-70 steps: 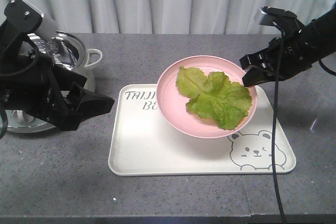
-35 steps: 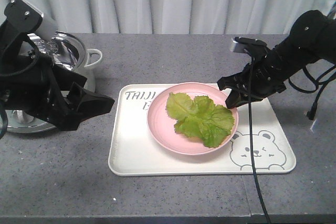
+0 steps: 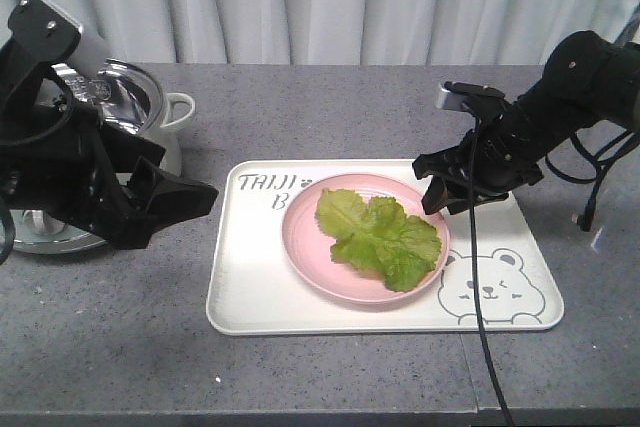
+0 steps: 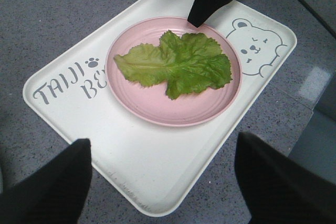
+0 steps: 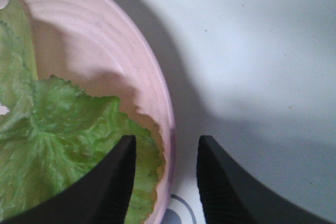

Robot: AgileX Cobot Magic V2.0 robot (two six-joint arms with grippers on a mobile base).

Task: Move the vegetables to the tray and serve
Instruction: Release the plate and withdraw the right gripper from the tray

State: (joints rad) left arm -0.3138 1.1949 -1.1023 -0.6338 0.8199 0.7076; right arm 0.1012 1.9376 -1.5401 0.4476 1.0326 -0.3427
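Note:
The vegetables [image 3: 380, 232] are green lettuce leaves lying in a round pink plate [image 3: 330, 272]. The plate rests flat on the cream tray [image 3: 280, 297] with the bear drawing. My right gripper [image 3: 445, 197] is at the plate's right rim. In the right wrist view its jaws [image 5: 167, 140] stand open astride the plate rim [image 5: 165, 103], one finger over the lettuce [image 5: 52, 145], the other over the tray [image 5: 252, 51]. My left gripper [image 3: 185, 197] hovers open left of the tray; in the left wrist view it [image 4: 164, 139] hangs above the tray's near corner [image 4: 173, 182], holding nothing.
A cream-white pot with a shiny lid [image 3: 130, 107] stands at the left, partly behind my left arm. A black cable [image 3: 480, 287] hangs from the right arm across the tray's right end. Grey curtains close off the back.
The right gripper carried the pink plate with the lettuce down and left until it rested on the tray, then its jaws parted around the rim. The left arm has not moved.

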